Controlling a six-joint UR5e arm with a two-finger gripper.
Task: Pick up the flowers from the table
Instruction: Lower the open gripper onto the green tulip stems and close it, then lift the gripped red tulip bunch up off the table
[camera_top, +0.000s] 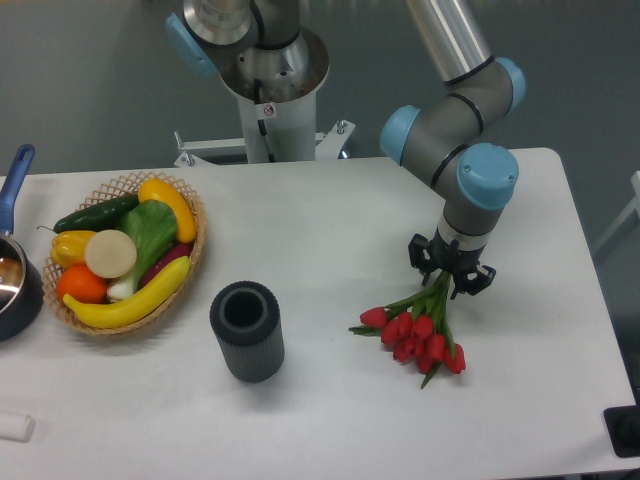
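flowers (418, 334): red tulips, green stems, lying on table (330, 250) | fingers (450, 272) partly closed around stems

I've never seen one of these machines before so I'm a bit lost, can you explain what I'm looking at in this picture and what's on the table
This is one view from a fixed camera looking down at a white table with rounded corners. The grey jointed tube with blue caps is a robot arm; its black two-finger gripper works as its hand.

The gripper is down over the green stems of a bunch of red tulips that lies on the table. Its fingers sit close around the stems, but from this angle it is hard to tell whether they have fully closed on them.

Also on the table: a dark grey ribbed cylinder, open on top, and a woven basket of colourful fruit and vegetables. At the left edge is a dark pan with a blue handle.
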